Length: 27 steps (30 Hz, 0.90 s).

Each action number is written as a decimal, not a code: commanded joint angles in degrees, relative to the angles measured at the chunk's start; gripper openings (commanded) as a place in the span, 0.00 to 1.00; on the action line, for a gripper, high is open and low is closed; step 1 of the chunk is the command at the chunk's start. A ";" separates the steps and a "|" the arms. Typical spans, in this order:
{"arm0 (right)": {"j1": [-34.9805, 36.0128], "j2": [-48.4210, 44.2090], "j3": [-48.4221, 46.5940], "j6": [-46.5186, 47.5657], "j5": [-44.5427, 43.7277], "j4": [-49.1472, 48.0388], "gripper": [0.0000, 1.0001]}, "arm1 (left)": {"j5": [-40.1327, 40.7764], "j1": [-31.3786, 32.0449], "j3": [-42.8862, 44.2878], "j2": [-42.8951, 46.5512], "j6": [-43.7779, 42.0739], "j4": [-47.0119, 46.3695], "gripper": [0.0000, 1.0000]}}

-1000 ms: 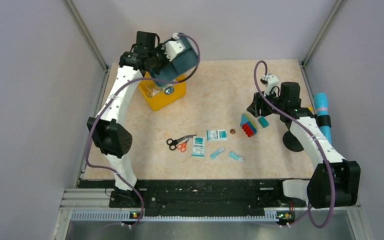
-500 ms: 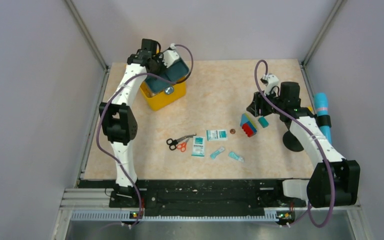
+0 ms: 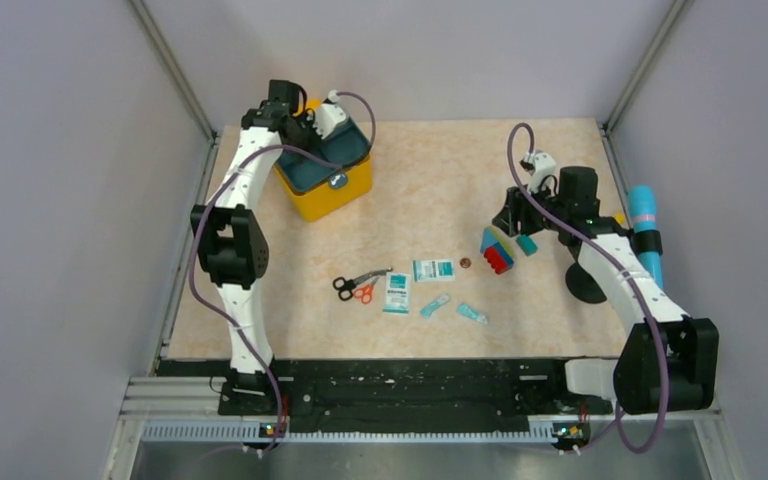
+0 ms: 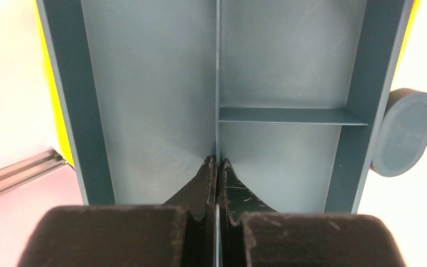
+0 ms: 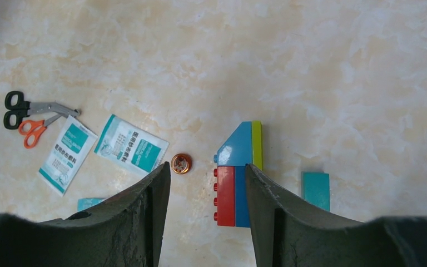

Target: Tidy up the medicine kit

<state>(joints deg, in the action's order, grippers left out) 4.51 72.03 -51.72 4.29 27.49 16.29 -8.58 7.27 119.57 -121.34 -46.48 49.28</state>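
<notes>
Table (image 3: 430,180): kit (image 3: 332,195) at far left, tray (image 3: 328,160) set in its top. Near the middle, left to right: two scissors (image 3: 360,285) lying together; sachet (image 3: 397,293) just beside them; second sachet (image 3: 433,269) behind and right of it; coin (image 3: 465,263); blocks (image 3: 496,250); tile (image 3: 527,244) just beside the blocks. Two packets (image 3: 435,304) before the sachets. Tube (image 3: 644,225) along the right edge, disc (image 3: 586,283) near it.

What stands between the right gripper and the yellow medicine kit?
Nothing visible on the table between the right gripper and the medicine kit. The scissors and packets lie nearer the arms' bases. But the teal tray, pinched by the left gripper, covers the kit's opening.
</notes>
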 commanded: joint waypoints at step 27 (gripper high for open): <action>0.27 2.59 2.32 -0.62 0.07 -3.99 0.54 | -4.21 0.43 0.23 6.78 -0.78 2.73 0.00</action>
<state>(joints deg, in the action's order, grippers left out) 4.51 74.65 -49.74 3.86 27.46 14.50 -13.69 8.12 116.51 -115.00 -46.70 53.15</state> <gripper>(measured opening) 0.534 0.017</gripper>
